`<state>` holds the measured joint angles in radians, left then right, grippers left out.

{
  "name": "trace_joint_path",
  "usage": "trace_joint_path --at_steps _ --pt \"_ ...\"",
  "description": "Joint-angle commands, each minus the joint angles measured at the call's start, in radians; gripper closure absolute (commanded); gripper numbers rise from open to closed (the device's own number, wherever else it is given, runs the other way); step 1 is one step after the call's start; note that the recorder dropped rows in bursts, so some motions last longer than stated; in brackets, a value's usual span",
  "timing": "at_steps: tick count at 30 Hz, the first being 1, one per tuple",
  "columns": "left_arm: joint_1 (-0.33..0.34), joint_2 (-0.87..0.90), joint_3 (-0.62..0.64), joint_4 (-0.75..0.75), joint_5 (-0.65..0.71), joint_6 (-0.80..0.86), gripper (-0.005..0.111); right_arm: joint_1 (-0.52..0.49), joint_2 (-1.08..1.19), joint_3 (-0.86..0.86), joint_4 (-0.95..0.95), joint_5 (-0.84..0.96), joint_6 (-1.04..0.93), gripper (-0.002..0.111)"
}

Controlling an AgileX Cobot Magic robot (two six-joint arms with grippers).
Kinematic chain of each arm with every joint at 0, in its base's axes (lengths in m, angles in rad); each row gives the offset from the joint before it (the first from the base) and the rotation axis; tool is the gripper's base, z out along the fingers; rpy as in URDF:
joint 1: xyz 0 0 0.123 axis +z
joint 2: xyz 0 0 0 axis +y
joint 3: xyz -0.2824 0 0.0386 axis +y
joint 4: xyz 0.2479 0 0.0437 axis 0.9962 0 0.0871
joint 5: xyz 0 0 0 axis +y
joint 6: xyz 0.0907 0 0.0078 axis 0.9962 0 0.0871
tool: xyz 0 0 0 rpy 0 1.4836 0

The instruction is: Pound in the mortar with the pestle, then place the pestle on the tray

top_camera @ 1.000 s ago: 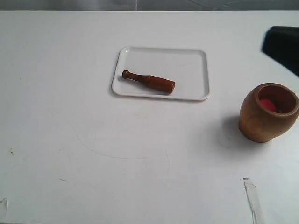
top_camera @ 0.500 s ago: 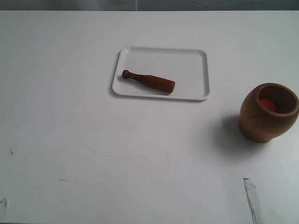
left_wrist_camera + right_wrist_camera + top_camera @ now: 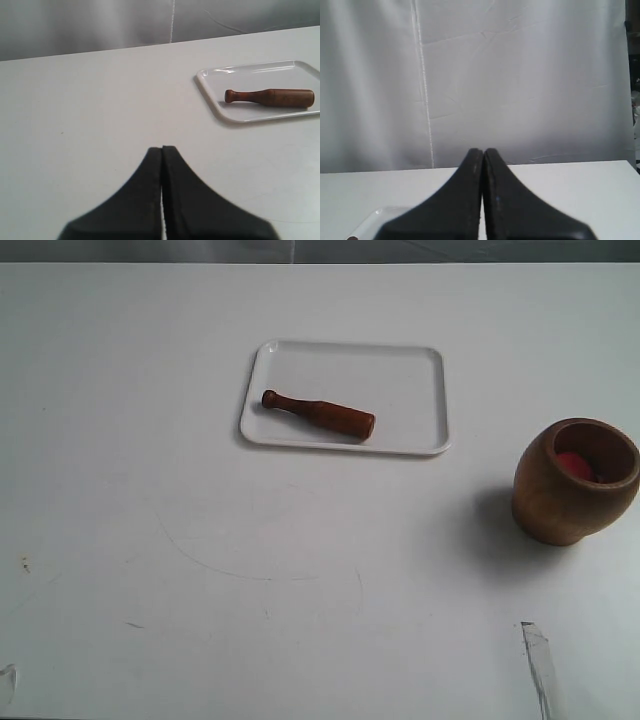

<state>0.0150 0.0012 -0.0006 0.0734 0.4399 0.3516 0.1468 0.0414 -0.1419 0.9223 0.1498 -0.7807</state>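
The reddish-brown pestle (image 3: 318, 414) lies flat on the white tray (image 3: 400, 370), thick end toward the right; the left wrist view shows the pestle (image 3: 270, 97) and the tray (image 3: 235, 116) too. The light-brown wooden mortar (image 3: 572, 482) stands upright at the right edge of the table, a red object (image 3: 573, 464) inside it. Neither arm appears in the exterior view. My left gripper (image 3: 162, 148) is shut and empty, well short of the tray. My right gripper (image 3: 483, 150) is shut and empty, facing a white backdrop; a tray corner (image 3: 375, 220) shows low in its view.
A white table (image 3: 200, 540) carries faint scuff marks. A strip of clear tape (image 3: 540, 665) sits near the front right edge. A white curtain (image 3: 520, 75) hangs behind the table.
A dark arm that was at the upper right of the exterior view a second ago has withdrawn out of sight. The pestle, tray and mortar have not moved.
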Motion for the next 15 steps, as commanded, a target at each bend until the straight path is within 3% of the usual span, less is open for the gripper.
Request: trace_joint_path --at_steps 1,3,6,9,11,15 --pt "-0.008 -0.001 0.001 -0.007 -0.003 -0.008 0.107 -0.007 -0.002 0.033 -0.027 -0.012 0.023 0.108" --pt "-0.008 -0.001 0.001 -0.007 -0.003 -0.008 0.107 -0.007 -0.002 0.055 -0.201 -0.012 0.142 0.108" --pt "-0.008 -0.001 0.001 -0.007 -0.003 -0.008 0.107 -0.007 -0.002 0.082 -0.647 -0.014 0.561 0.108" --pt "-0.008 -0.001 0.001 -0.007 -0.003 -0.008 0.107 -0.007 -0.002 0.116 -0.953 -0.059 0.874 0.108" --pt "-0.008 -0.001 0.001 -0.007 -0.003 -0.008 0.107 -0.007 -0.002 0.142 -1.025 -0.144 0.925 0.108" --pt "-0.008 -0.001 0.001 -0.007 -0.003 -0.008 0.107 -0.007 -0.002 0.142 -1.025 -0.071 0.858 0.108"
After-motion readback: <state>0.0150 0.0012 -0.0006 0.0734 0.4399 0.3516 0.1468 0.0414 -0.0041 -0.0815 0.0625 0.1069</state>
